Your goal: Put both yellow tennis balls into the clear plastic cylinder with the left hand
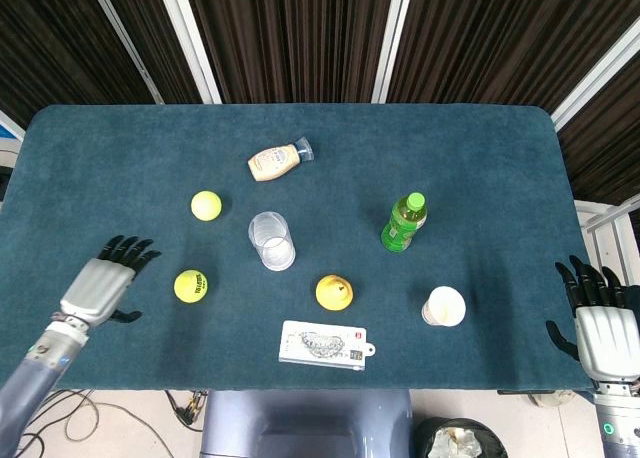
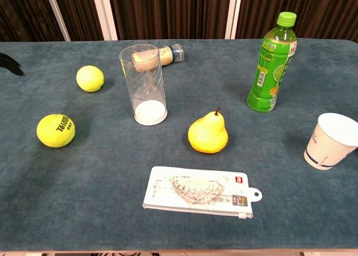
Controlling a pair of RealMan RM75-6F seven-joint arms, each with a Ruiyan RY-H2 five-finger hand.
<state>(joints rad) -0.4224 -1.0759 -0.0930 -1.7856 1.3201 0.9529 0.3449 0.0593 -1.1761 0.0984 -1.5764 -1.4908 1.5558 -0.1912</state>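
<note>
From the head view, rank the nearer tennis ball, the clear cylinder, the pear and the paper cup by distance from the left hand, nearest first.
1. Nearer tennis ball, just right of the left hand.
2. Clear cylinder, mid-table.
3. Pear, beyond the cylinder, toward the front.
4. Paper cup, far right side.

In the chest view, only dark fingers (image 2: 10, 64) of the left hand (image 1: 103, 284) show, cut by the left edge. The white paper cup (image 2: 331, 141) is clipped at the right edge.
</note>
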